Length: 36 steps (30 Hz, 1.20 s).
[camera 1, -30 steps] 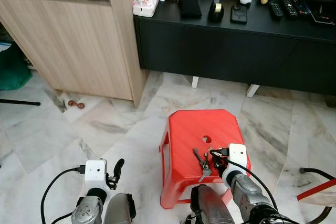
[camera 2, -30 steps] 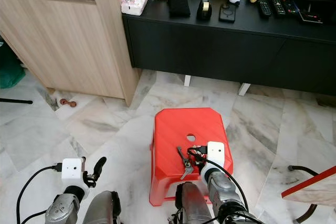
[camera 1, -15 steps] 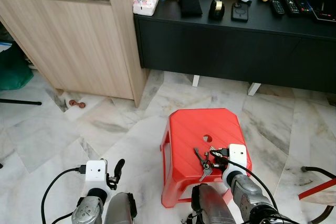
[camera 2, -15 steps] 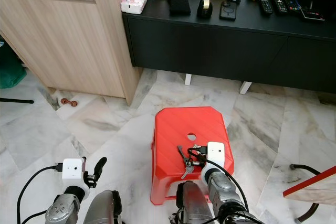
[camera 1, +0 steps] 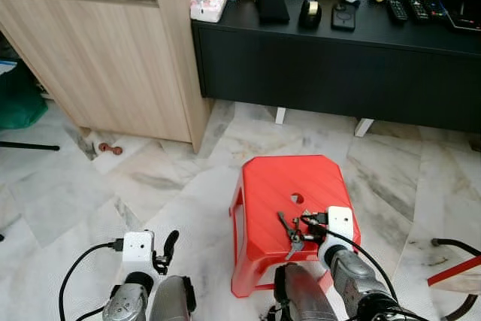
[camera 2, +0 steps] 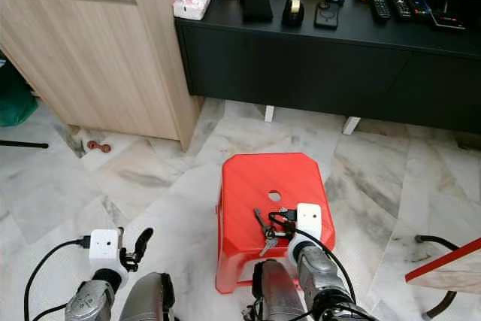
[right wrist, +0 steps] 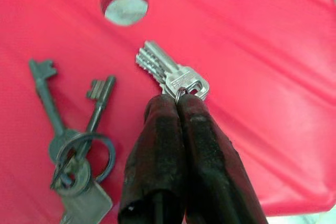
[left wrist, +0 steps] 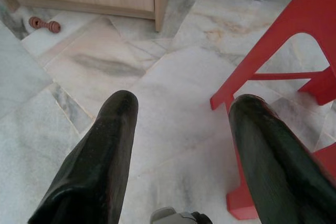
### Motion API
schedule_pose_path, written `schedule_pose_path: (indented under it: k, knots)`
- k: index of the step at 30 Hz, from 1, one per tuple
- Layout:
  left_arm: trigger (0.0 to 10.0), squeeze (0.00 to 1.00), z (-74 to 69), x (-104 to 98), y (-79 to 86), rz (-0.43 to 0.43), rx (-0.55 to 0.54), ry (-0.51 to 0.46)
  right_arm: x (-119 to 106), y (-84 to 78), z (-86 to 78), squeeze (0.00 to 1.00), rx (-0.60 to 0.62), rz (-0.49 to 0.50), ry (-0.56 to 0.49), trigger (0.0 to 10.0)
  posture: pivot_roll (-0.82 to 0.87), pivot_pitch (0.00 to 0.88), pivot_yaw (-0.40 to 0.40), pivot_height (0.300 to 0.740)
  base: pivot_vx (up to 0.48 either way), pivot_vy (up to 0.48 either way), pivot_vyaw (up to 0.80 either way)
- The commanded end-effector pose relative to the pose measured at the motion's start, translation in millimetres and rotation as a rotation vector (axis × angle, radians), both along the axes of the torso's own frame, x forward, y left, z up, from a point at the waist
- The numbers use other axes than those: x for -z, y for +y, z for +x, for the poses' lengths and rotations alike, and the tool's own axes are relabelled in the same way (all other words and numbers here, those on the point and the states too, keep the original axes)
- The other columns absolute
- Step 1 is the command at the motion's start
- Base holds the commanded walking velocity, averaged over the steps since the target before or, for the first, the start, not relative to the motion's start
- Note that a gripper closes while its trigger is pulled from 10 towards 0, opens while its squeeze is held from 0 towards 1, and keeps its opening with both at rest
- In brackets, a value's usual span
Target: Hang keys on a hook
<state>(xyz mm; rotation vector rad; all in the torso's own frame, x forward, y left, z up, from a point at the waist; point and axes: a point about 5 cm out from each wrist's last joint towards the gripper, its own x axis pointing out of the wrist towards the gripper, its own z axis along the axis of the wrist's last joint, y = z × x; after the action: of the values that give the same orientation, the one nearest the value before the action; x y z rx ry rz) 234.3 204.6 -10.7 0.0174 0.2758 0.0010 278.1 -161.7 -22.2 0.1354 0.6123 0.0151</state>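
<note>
My right claw (right wrist: 181,100) is clenched on the silver keys' (right wrist: 168,72) ring atop the stool (camera 1: 289,186); lift straight up, grip firm; left claw (left wrist: 181,119) released

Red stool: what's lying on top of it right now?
On the stool: a dark key bunch and silver keys, whose ring the shut right gripper pinches. The fingers hide what lies beneath them.
</note>
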Motion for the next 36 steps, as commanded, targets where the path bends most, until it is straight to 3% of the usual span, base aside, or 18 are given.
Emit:
schedule_pose_path:
  k: [1,6,13,17,21,24,33,34,35,36]
  knots:
    - [10.0,0.00,-3.6,2.2,1.5,0.007,0.000,0.015,2.4,-2.8,-3.6,0.00,0.012,-0.010,-0.003,0.0,0.01,0.173,-0.036,0.615,0.000,0.000,0.00]
    - [10.0,0.00,-2.5,2.3,1.2,0.007,0.000,0.017,-10.9,-4.1,5.9,0.00,0.006,-0.067,-0.132,0.0,0.00,0.169,-0.037,0.615,0.000,0.000,0.00]
    - [10.0,0.00,-1.0,2.7,1.2,0.006,0.000,0.022,-17.6,-6.5,7.3,0.00,0.025,-0.097,-0.219,0.0,0.00,0.161,-0.037,0.615,0.000,0.000,0.00]
    - [10.0,0.00,0.5,2.6,0.7,0.004,0.000,0.023,-26.3,-8.1,9.2,0.00,0.015,-0.189,-0.315,0.0,-0.01,0.154,-0.036,0.615,0.000,0.000,0.00]
    - [10.0,0.00,3.4,2.4,-0.4,0.002,0.001,0.025,-37.0,-10.9,12.8,0.00,0.065,-0.189,-0.406,0.0,-0.01,0.144,-0.038,0.615,0.000,0.000,0.00]
    - [10.0,0.00,6.6,1.8,-2.3,0.000,0.002,0.023,-50.0,-17.2,15.9,0.00,0.126,-0.256,-0.498,0.0,-0.02,0.134,-0.042,0.615,0.000,0.000,0.00]
    - [10.0,0.00,13.0,-0.3,-3.4,0.005,0.007,0.018,-73.5,-8.5,20.7,0.00,0.144,-0.228,-0.664,0.0,-0.02,0.111,-0.041,0.615,0.000,0.000,0.00]
    - [10.0,0.00,13.4,-0.4,-3.4,0.005,0.007,0.019,-75.6,-6.5,20.9,0.00,0.140,-0.224,-0.676,1.4,-0.02,0.107,-0.040,0.615,0.000,0.000,0.00]
    - [10.0,0.00,13.8,-0.4,-3.4,0.006,0.008,0.019,-77.3,-4.6,21.3,0.00,0.138,-0.217,-0.686,4.7,-0.02,0.104,-0.039,0.615,0.000,0.000,0.00]
    - [10.0,0.00,14.5,-0.6,-3.5,0.007,0.009,0.019,-79.0,-2.1,22.0,0.00,0.133,-0.204,-0.692,10.0,-0.02,0.101,-0.038,0.615,0.000,0.000,0.00]
